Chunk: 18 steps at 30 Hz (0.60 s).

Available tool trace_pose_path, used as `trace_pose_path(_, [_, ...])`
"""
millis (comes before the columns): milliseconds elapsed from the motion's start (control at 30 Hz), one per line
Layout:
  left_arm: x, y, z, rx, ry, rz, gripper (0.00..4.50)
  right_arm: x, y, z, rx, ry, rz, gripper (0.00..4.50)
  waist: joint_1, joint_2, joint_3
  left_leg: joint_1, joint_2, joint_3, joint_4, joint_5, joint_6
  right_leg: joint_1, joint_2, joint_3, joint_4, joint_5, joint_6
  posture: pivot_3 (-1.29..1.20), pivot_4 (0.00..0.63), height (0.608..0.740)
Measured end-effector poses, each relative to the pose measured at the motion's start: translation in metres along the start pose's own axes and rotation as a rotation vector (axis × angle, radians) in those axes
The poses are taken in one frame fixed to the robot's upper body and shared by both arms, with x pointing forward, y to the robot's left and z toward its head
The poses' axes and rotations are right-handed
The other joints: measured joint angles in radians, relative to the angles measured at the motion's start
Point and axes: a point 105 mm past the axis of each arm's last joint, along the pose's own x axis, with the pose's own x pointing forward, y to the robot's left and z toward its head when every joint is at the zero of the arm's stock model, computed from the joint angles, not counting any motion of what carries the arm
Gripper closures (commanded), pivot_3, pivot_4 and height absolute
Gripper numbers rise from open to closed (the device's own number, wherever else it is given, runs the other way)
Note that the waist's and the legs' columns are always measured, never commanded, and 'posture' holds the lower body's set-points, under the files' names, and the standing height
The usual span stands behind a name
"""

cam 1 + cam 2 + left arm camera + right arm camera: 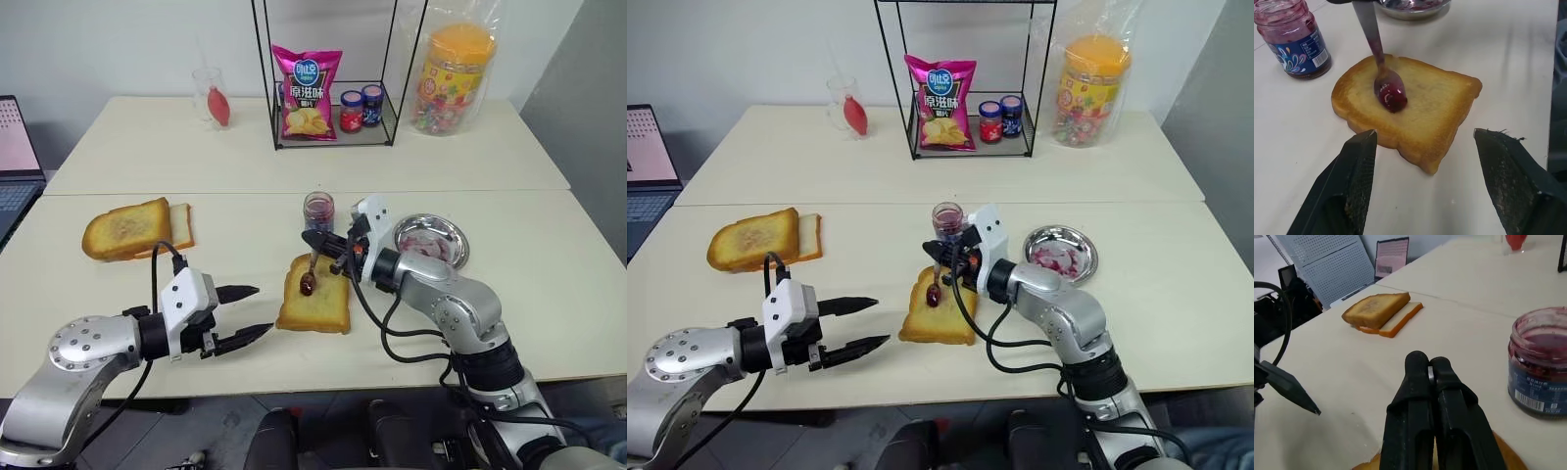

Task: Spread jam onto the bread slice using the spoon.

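Slim shiny silver metal spoon (1382, 73) — pinched at its handle by the clenched right gripper (333, 245), jam-loaded bowl resting on the golden-brown square toast slice (315, 306). Left gripper (247, 312) spread wide, empty, just beside the toast. Toast likely light, crumbly, prone to sliding — steady its crust edge.

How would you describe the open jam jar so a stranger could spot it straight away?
On the near cream table, just beyond the single golden toast slice, stands a small clear glass jar of dark purple jam. Unlike the two lidded jars on the wire rack, it has no lid.
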Motion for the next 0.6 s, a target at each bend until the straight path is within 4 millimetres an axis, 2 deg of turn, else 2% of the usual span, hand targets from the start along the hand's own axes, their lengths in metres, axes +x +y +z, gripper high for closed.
trace_pose_path(233, [0.001, 0.000, 0.000, 0.020, -0.002, -0.004, 1.22, -0.002, -0.008, 0.005, -0.139, -0.032, -0.027, 4.49, 0.003, 0.000, 0.000, 0.000, 0.000, 0.000, 0.002, 0.000, 0.000, 0.001, 0.000, 0.000, 0.000, 0.000, 0.000, 0.00, 0.150, 0.740])
trace_pose_path(433, [0.003, 0.002, -0.002, 0.018, -0.004, -0.003, 1.22, -0.010, -0.020, 0.012, -0.191, -0.048, -0.068, 4.49, 0.003, 0.000, 0.000, 0.000, 0.000, 0.000, 0.001, 0.000, 0.000, 0.001, 0.000, 0.000, 0.000, 0.000, 0.000, 0.00, 0.150, 0.740])
trace_pose_path(500, [0.004, 0.004, -0.002, 0.017, -0.009, 0.003, 1.22, -0.011, -0.015, 0.015, -0.186, -0.058, -0.038, 4.49, 0.002, 0.000, 0.000, 0.000, 0.000, 0.000, 0.001, 0.000, 0.000, 0.001, 0.000, 0.000, 0.000, 0.000, 0.000, 0.00, 0.150, 0.740])
trace_pose_path(600, [0.005, 0.003, -0.003, 0.017, -0.007, -0.002, 1.22, -0.009, 0.009, 0.026, -0.133, -0.112, 0.073, 4.49, 0.000, 0.000, 0.000, 0.000, 0.000, 0.000, 0.001, 0.000, 0.000, 0.000, 0.000, 0.000, 0.001, 0.000, 0.000, 0.00, 0.150, 0.740])
